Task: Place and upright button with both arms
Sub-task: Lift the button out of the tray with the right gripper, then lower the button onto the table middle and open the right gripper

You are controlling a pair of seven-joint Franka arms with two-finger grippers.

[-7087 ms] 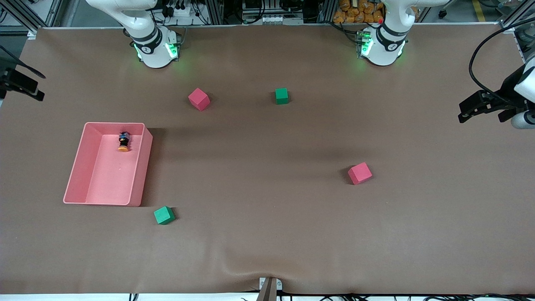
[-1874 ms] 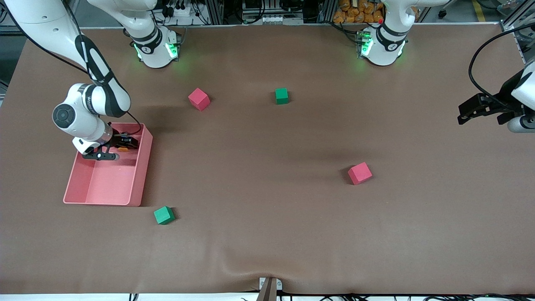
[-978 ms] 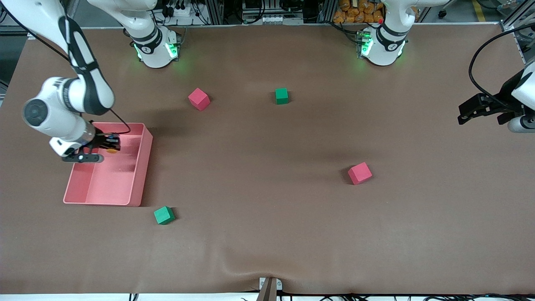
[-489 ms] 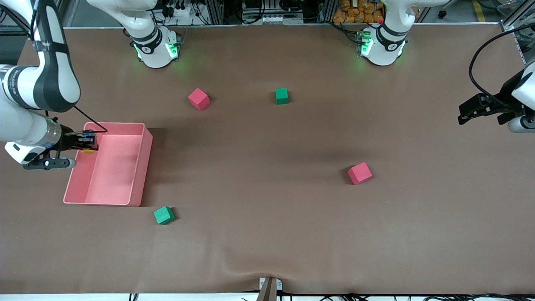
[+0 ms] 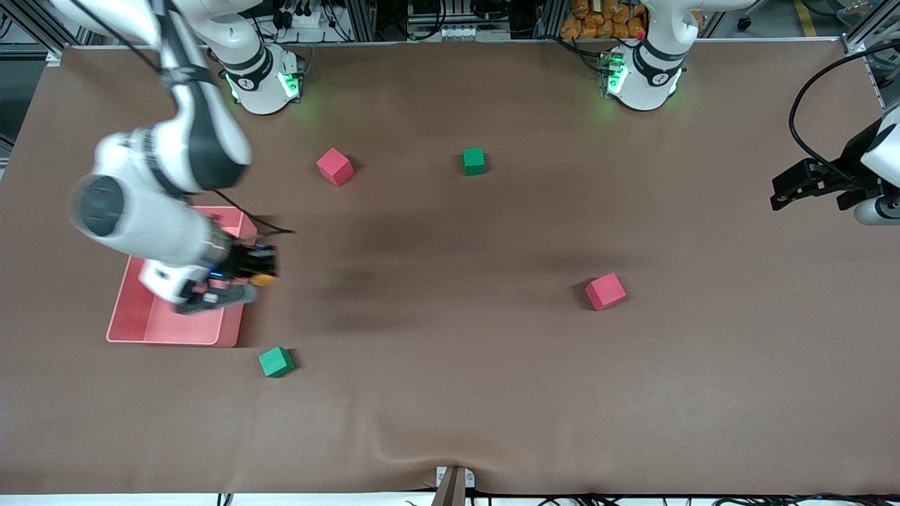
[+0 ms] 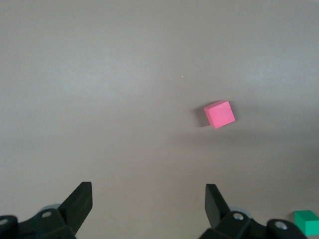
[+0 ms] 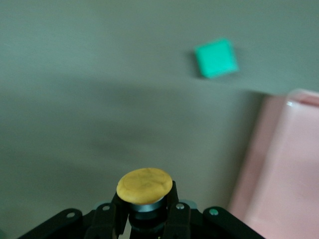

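Beside pink bin (image 5: 133, 309), button (image 5: 263, 280) clamped btwn right tool (image 5: 259, 267) fingers.

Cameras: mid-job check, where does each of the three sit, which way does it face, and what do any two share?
Front view: high across the table, facing both bases; shows the right gripper carrying the button over the pink tray edge, left gripper waiting open.
Left wrist view: looks down past its own fingertips at a pink cube.
Right wrist view: looks down at its shut fingers, the button and a green cube.
Shared: front and right wrist views both show button, tray, green cube.
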